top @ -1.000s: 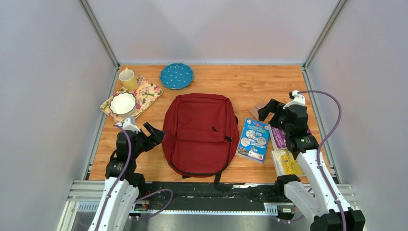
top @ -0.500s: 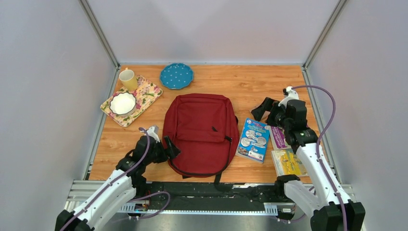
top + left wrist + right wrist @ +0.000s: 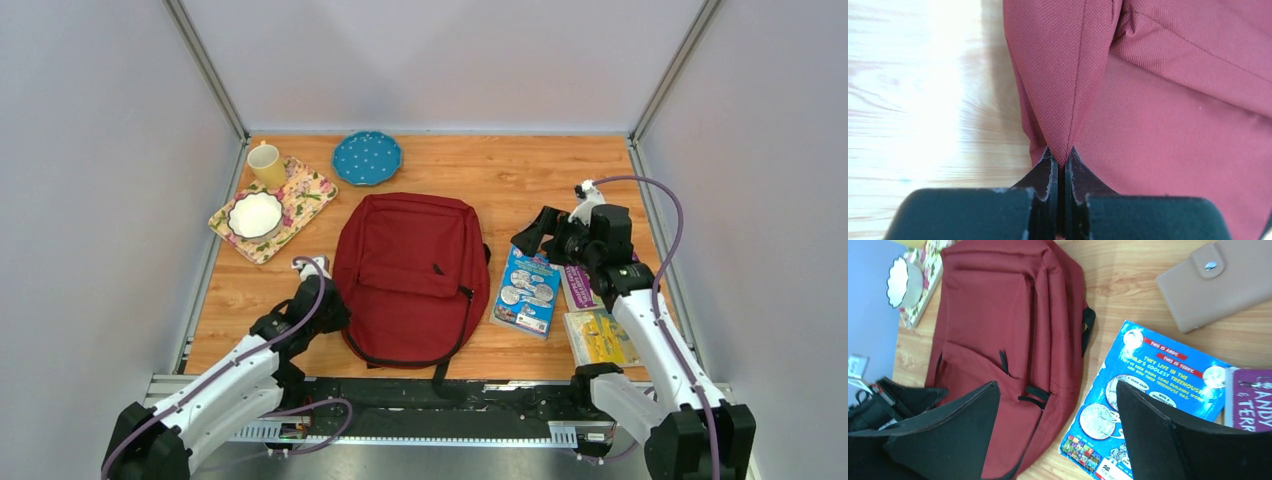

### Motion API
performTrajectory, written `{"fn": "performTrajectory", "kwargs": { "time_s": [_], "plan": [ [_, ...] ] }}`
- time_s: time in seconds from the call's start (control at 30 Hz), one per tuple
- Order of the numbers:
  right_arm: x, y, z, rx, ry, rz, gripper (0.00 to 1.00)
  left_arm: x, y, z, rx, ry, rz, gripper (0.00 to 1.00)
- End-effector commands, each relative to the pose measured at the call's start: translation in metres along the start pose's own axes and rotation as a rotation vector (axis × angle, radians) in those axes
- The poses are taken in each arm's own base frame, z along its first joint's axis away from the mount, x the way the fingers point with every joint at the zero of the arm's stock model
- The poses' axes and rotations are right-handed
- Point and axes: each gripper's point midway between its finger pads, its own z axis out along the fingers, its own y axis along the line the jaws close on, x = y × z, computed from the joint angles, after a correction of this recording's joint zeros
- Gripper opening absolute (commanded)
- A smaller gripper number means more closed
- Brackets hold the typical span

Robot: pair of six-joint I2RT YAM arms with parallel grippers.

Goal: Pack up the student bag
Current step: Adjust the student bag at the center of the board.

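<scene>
student bag [image 3: 410,270] 1, wallet [image 3: 1223,282] 1, mug [image 3: 266,165] 1, plate [image 3: 367,157] 1

Even bright light; left wrist view's table [image 3: 908,100] glares, perhaps overexposed.

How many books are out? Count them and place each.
3. A blue book right of the bag; purple book beside it, partly under the right arm; yellow book nearer the arm bases. Others may be hidden under that arm.
</scene>
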Motion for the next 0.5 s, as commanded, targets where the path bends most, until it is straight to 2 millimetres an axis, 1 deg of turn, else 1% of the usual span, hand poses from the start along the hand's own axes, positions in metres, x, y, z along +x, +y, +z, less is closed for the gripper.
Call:
{"fn": "performTrajectory", "kwargs": {
  "time_s": [0.0,0.03,0.1,0.13,0.17,0.2,0.23,0.27,0.3,0.33,0.37,0.4,0.43,0.47],
  "plan": [
    [0.012,0.012,0.008,-0.097,0.086,-0.019,0.88,-0.043,0.023,-0.014,-0.198,-0.095,0.191,0.0],
    [0.016,0.012,0.011,-0.11,0.106,-0.02,0.87,-0.059,0.014,-0.018,-0.183,-0.119,0.283,0.0],
    [0.027,0.013,0.018,-0.137,0.166,-0.011,0.86,-0.07,0.012,-0.018,-0.211,-0.11,0.358,0.0],
    [0.03,0.016,0.021,-0.149,0.187,-0.012,0.86,-0.081,0.004,-0.02,-0.199,-0.121,0.429,0.0],
    [0.032,0.019,0.023,-0.159,0.202,-0.014,0.86,-0.082,0.003,-0.016,-0.199,-0.097,0.471,0.0],
    [0.039,0.02,0.029,-0.162,0.235,-0.018,0.86,-0.085,-0.002,-0.015,-0.19,-0.084,0.507,0.0],
    [0.043,0.021,0.032,-0.161,0.249,-0.019,0.86,-0.091,-0.009,-0.016,-0.173,-0.08,0.545,0.0],
    [0.046,0.019,0.037,-0.148,0.258,-0.021,0.86,-0.089,-0.01,-0.013,-0.173,-0.053,0.564,0.01],
    [0.049,0.018,0.045,-0.142,0.271,-0.02,0.86,-0.089,-0.01,-0.012,-0.173,-0.042,0.576,0.06],
    [0.055,0.021,0.05,-0.141,0.29,-0.015,0.86,-0.09,-0.01,-0.013,-0.183,-0.032,0.579,0.12],
    [0.053,0.021,0.056,-0.14,0.283,-0.015,0.85,-0.087,-0.007,-0.012,-0.201,-0.007,0.579,0.16],
    [0.053,0.023,0.06,-0.143,0.288,-0.009,0.85,-0.087,-0.003,-0.013,-0.226,0.003,0.566,0.26],
    [0.061,0.021,0.068,-0.137,0.319,0.012,0.84,-0.083,0.005,-0.016,-0.265,0.02,0.542,0.55],
    [0.063,0.021,0.072,-0.139,0.321,0.017,0.84,-0.083,0.008,-0.019,-0.278,0.015,0.53,0.6]
  ]
}}
